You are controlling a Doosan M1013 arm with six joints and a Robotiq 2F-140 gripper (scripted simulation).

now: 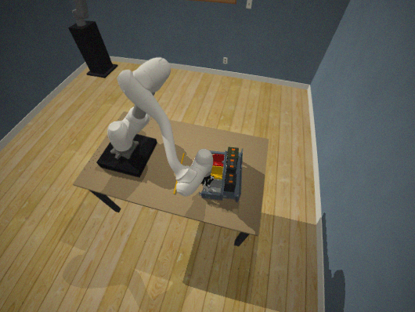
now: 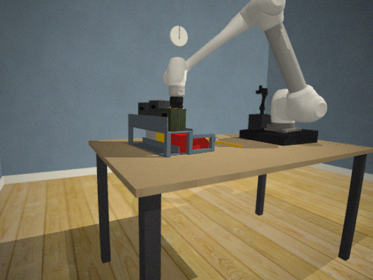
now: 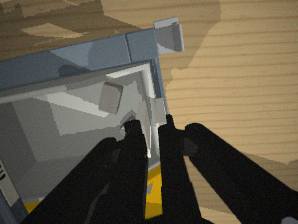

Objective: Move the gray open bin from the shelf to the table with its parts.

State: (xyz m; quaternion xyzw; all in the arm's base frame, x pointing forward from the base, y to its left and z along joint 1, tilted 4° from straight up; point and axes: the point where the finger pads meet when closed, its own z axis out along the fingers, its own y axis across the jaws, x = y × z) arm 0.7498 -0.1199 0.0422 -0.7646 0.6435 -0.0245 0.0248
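Gripper [image 1: 207, 181] [image 2: 176, 102] [image 3: 153, 111], one: fingers narrow, apparently pinching the front lip of the gray open bin [image 1: 215, 186] [image 2: 150, 135] [image 3: 47, 125], shelved on the shelf [image 1: 212, 195] [image 2: 148, 122] [image 3: 95, 54], its body extending rearward, away from the arm's base [image 1: 102, 165] [image 2: 313, 136].

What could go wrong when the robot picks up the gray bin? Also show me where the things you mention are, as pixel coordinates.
The gripper [image 1: 207, 181] [image 2: 176, 102] [image 3: 153, 111] pinches just one thin wall, so the gray bin [image 1: 216, 187] [image 2: 150, 135] [image 3: 42, 132] might tip or slip. If it tips, the loose parts [image 3: 110, 97] inside could spill. It might also bump the yellow bin [image 1: 217, 172] [image 2: 160, 137] [image 3: 154, 199] right beside it.
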